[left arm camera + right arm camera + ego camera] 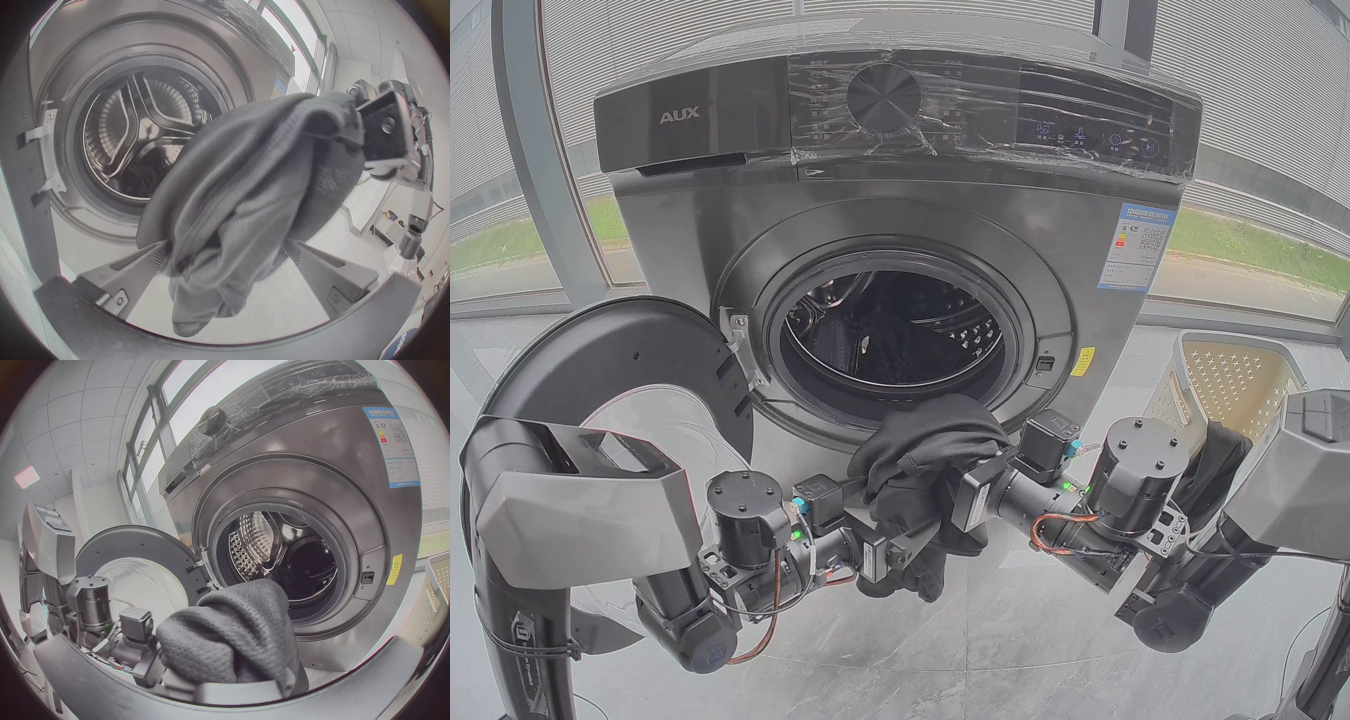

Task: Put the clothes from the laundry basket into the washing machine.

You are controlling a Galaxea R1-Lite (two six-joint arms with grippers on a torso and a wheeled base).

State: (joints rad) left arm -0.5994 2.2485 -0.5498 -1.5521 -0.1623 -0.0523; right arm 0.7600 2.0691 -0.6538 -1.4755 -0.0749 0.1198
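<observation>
Clothing is seen as one dark garment (928, 450) bunched in the air just in front of the washing machine (1050, 225), below the near rim of its round opening and above the grey floor (1012, 647). The dark garment is carried by the right arm. It is not pinched by the left pincer (909, 553), whose fingers (140, 262) are spread wide on either side of the bundle in the left wrist view, while a loose end hangs down below them. The upper end of the cloth is draped over the right pincer (975, 487). It is seen in the left wrist view (384, 131) touching the cloth's far end, and it is pressed together on the cloth. In the right wrist view the garment (234, 636) is humped up before the opening. The door (609, 356) is swung fully open to the left of the machine. The steel drum (891, 328) is exposed, and some dark cloth (136, 173) is seen lying inside it at the bottom. The laundry basket (1237, 375), pale and perforated, is placed on the floor to the right of the machine, and a second dark cloth (1214, 469) is hung over its near edge, behind the right arm.
</observation>
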